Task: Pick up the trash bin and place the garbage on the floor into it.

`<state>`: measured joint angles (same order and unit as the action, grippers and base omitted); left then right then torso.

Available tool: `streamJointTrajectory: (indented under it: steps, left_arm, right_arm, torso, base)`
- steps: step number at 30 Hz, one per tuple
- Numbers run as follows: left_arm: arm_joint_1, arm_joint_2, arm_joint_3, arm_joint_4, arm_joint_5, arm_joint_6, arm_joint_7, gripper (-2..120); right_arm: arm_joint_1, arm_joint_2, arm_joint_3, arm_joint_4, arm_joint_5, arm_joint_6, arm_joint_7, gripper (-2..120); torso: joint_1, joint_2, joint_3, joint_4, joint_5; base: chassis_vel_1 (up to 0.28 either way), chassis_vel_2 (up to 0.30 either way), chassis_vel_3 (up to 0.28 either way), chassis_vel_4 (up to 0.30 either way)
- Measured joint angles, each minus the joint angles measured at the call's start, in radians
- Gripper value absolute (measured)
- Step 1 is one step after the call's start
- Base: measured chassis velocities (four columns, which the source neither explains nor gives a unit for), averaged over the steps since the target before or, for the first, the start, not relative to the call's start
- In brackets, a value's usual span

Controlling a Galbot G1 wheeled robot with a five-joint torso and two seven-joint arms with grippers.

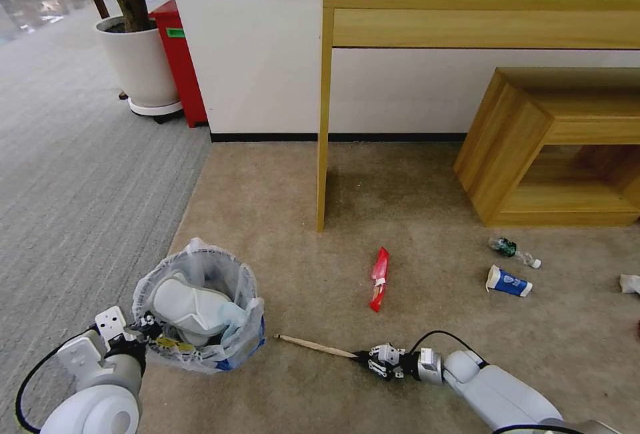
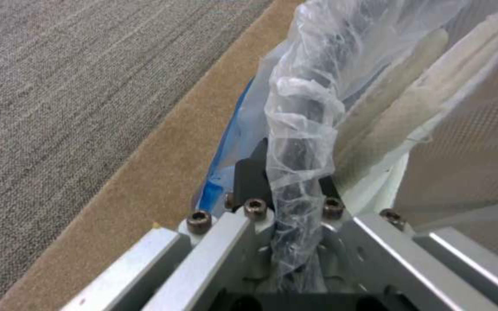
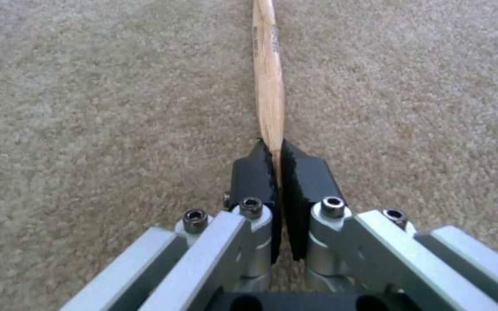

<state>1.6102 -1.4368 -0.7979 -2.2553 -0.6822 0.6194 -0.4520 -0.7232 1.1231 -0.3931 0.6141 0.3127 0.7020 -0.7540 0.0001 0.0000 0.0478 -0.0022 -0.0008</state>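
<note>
Holding bin and stick: your two hands are both closed on something over the floor (image 1: 427, 221).

Your wooden table (image 1: 480, 4) stands against the wall, its leg on the beige carpet. Your bin (image 1: 198, 311) sits near the carpet's edge, bag-lined, with white slippers (image 1: 190, 307) inside; your left hand (image 1: 143, 327) is clamped on its rim, fingers (image 2: 252, 177) pinching the plastic bag (image 2: 301, 125). Your right hand (image 1: 365, 356) grips one end of the stick (image 1: 317, 346), pads (image 3: 307, 181) nearly together, the other end pointing at the bin. Beyond lie the wrapper (image 1: 379, 279), cup (image 1: 508, 282), bottle (image 1: 513, 251) and, at the right edge, a tissue (image 1: 630, 283).
</note>
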Motion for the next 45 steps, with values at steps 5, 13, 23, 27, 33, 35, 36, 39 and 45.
streamJointTrajectory:
  steps: [5, 13, 23, 27, 33, 35, 36, 39, 45]
  left_arm:
    - [-0.001, -0.001, 0.003, 0.001, 0.0, -0.001, 0.0, 0]
    - [-0.002, 0.004, 0.007, 0.015, 0.003, -0.001, 0.0, 0]
    - [-0.007, 0.007, 0.026, 0.038, 0.015, -0.001, 0.002, 0]
    - [-0.007, 0.009, 0.029, 0.041, 0.016, -0.003, 0.002, 0]
    - [-0.007, 0.01, 0.033, 0.041, 0.019, -0.003, 0.002, 0]
    - [-0.004, 0.011, 0.034, 0.041, 0.02, -0.003, 0.002, 0]
    - [-0.003, 0.012, 0.034, 0.041, 0.021, -0.003, 0.002, 0]
    - [0.001, 0.012, 0.036, 0.043, 0.024, -0.004, 0.003, 0]
    - [0.001, 0.013, 0.044, 0.05, 0.026, -0.004, 0.003, 0]
  right_arm:
    - [-0.002, 0.003, 0.001, -0.002, 0.002, 0.004, -0.004, 0]
    - [-0.015, -0.017, 0.025, 0.032, 0.031, 0.007, -0.012, 0]
    - [-0.09, -0.106, 0.111, 0.17, 0.103, -0.012, 0.019, 0]
    - [-0.114, -0.13, 0.141, 0.2, 0.108, -0.015, 0.022, 0]
    - [-0.138, -0.151, 0.175, 0.235, 0.117, -0.018, 0.026, 0]
    - [-0.152, -0.164, 0.191, 0.258, 0.128, -0.021, 0.027, 0]
    - [-0.157, -0.167, 0.197, 0.264, 0.13, -0.021, 0.028, 0]
    - [-0.171, -0.178, 0.225, 0.285, 0.14, -0.021, 0.03, 0]
    - [-0.195, -0.195, 0.28, 0.323, 0.162, -0.024, 0.031, 0]
  torso:
    - [0.0, 0.0, 0.0, 0.0, 0.0]
    - [0.0, 0.0, 0.0, 0.0001, 0.0001]
    - [0.0, 0.0, 0.0, 0.0, 0.0]
    - [0.0, 0.0, 0.0, 0.0, 0.0001]
    - [0.0, 0.0, 0.0, 0.0, 0.0001]
    - [0.0, 0.0, 0.0, 0.0, 0.0002]
    - [0.0, 0.0, 0.0, 0.0, 0.0001]
    - [0.0, 0.0, 0.0, 0.0, 0.0002]
    - [0.0, 0.0, 0.0, 0.0, 0.0001]
  base:
    - [0.0, 0.0, 0.0, 0.0]
    - [0.0, 0.0, 0.0, 0.0]
    - [0.0, 0.0, 0.0, 0.0]
    - [0.0, 0.0, 0.0, 0.0]
    - [0.0, 0.0, 0.0, 0.0]
    - [0.0, 0.0, 0.0, 0.0]
    - [0.0, 0.0, 0.0, 0.0]
    - [0.0, 0.0, 0.0, 0.0]
    - [0.0, 0.0, 0.0, 0.0]
